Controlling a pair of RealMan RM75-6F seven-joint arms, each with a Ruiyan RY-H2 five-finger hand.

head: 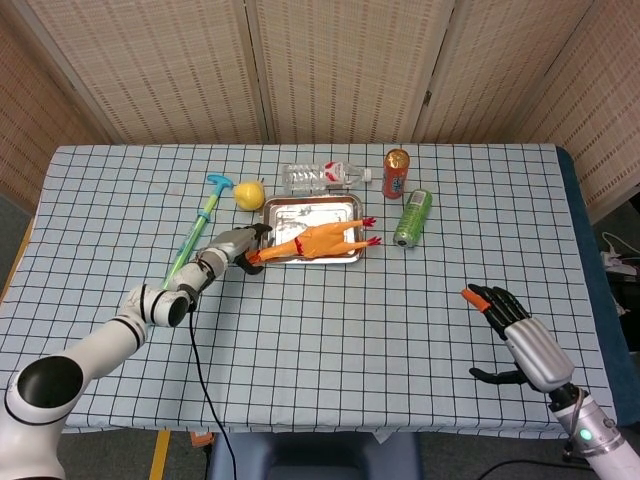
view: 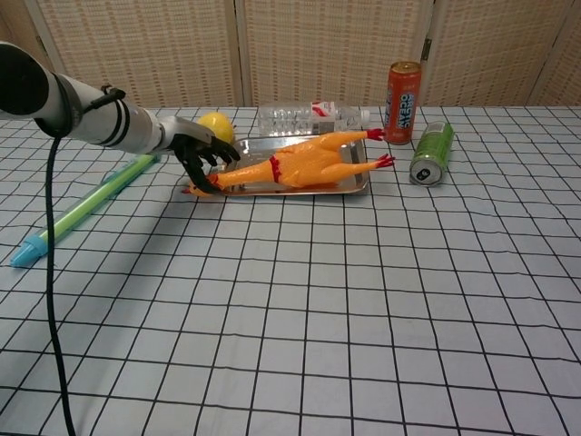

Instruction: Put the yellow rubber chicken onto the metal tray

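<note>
The yellow rubber chicken (head: 318, 241) (view: 304, 165) lies with its body in the metal tray (head: 310, 211) (view: 355, 188). Its red feet point toward the back right. Its head hangs over the tray's front left corner and rests on the tablecloth. My left hand (head: 238, 246) (view: 197, 153) is just left of the tray, fingers spread by the chicken's neck, one fingertip touching it without a visible grip. My right hand (head: 516, 322) hovers over the right front of the table, fingers apart and holding nothing; the chest view does not show it.
Behind the tray lie a clear water bottle (head: 322, 176) (view: 310, 118) and a yellow fruit (head: 249, 194) (view: 215, 124). An orange can (head: 397, 173) (view: 404, 89) stands at the back right, a green can (head: 412, 217) (view: 431, 152) lies beside the tray. A green-blue squirter (head: 190, 245) (view: 82, 211) lies left.
</note>
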